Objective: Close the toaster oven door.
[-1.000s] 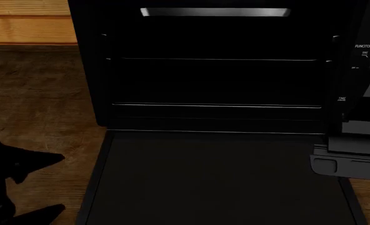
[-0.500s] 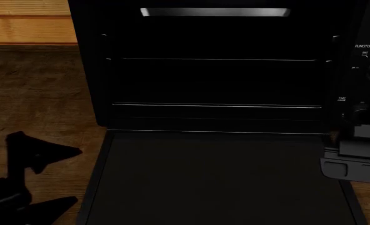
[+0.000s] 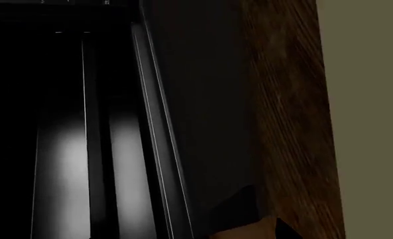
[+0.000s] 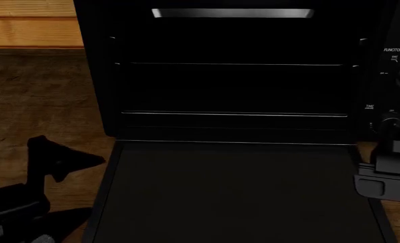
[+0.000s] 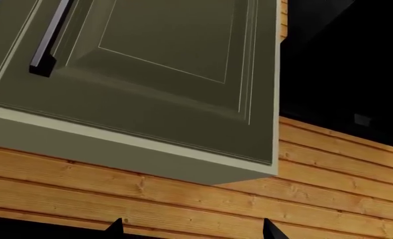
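flat dark-glass toaster oven door (image 4: 234,192) hangs open over grainy wood; jaws' state unclear

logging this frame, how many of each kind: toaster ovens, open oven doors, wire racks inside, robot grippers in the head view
toaster oven: 1
toaster oven door, open flat: 1
wire racks: 2
grippers, left gripper only: 1
total: 5

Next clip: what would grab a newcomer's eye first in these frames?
The toaster oven fills the head view, its dark cavity crossed by thin wire racks. Its door lies folded down flat toward the robot over the wooden counter. The left gripper sits just off the door's left edge, and the right arm's body shows at its right edge below the knob panel.
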